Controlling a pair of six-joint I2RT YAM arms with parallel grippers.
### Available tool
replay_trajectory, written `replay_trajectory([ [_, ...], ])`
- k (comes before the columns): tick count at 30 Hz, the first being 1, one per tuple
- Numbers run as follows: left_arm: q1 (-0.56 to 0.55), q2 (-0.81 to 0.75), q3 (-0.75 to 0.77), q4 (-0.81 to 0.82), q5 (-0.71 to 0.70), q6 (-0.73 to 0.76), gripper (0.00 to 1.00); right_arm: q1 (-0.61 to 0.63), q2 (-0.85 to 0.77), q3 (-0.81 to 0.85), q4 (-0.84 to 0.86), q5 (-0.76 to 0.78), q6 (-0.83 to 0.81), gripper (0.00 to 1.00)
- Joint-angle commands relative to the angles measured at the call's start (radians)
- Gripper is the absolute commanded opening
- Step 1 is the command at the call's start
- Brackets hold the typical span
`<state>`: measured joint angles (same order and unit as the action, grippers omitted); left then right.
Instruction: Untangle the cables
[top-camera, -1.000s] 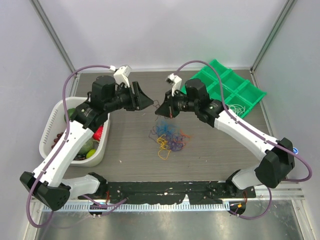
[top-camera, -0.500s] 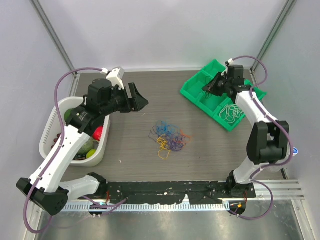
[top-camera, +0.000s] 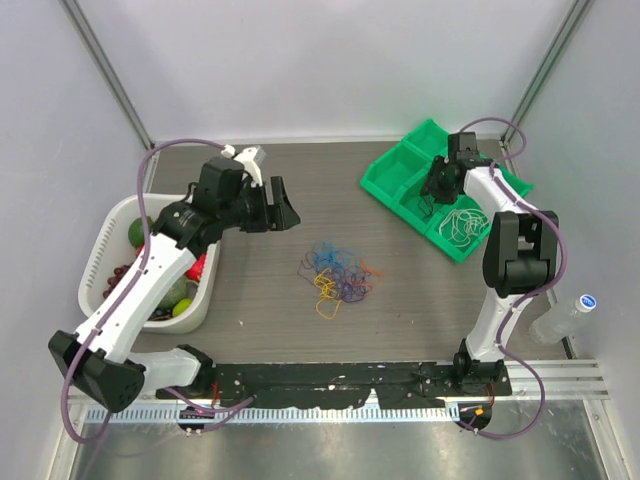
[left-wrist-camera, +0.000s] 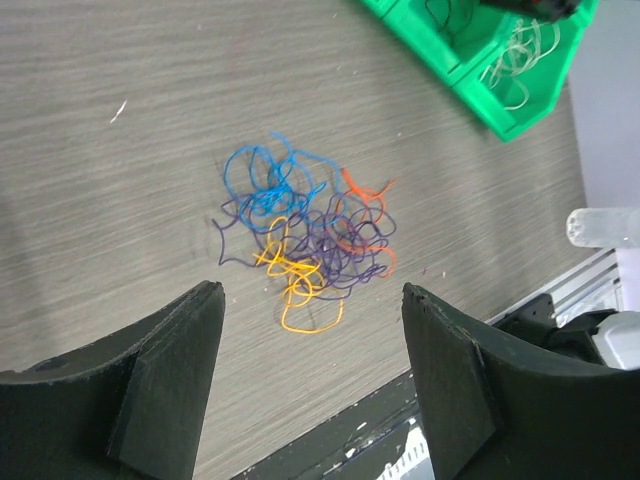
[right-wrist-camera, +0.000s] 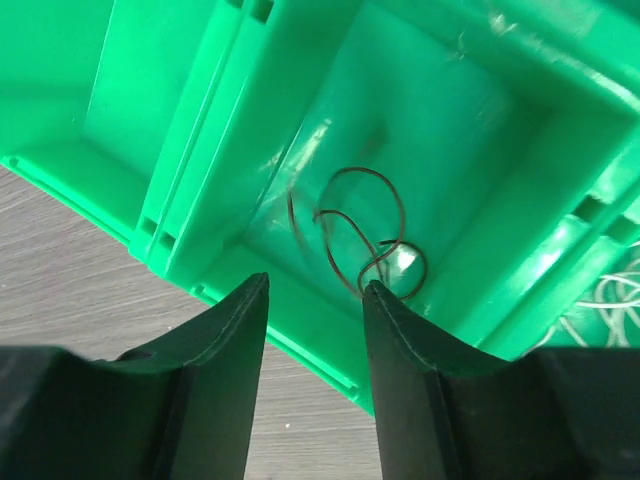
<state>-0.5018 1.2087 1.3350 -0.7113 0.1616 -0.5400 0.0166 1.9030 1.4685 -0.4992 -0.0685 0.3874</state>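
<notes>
Basket (top-camera: 92, 275) with fruit-like items sits well left of the tangle; not part of the task.

Left gripper (top-camera: 283, 205) hangs up-left of the tangle, jaws spread wide and empty. Its wrist view frames the pile between the fingers, so it looks staged for a pick.

Cables (top-camera: 338, 275): blue, purple, yellow and orange strands knotted in one loose pile mid-table. Most are not yet separated.

Tray (top-camera: 385, 180) lies well right of the tangle and further back. Right gripper (right-wrist-camera: 315, 290) hovers over one compartment, jaws parted, holding nothing. One dark strand (right-wrist-camera: 378, 250) lies free on that compartment's floor. White strands (top-camera: 465, 222) fill the neighbouring compartment, which suggests sorting by colour.

Bottle (top-camera: 565, 315) stands furthest right of the tangle.
</notes>
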Motion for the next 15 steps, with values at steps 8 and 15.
replay_trajectory([
  [8,0.003,0.172,0.013,-0.053,0.096,0.032,0.75,0.023,-0.096,0.113,-0.159,0.197,-0.079,0.53],
  [15,0.003,0.363,0.004,-0.056,0.138,0.113,0.5,0.319,-0.298,-0.1,-0.061,-0.092,-0.137,0.52],
])
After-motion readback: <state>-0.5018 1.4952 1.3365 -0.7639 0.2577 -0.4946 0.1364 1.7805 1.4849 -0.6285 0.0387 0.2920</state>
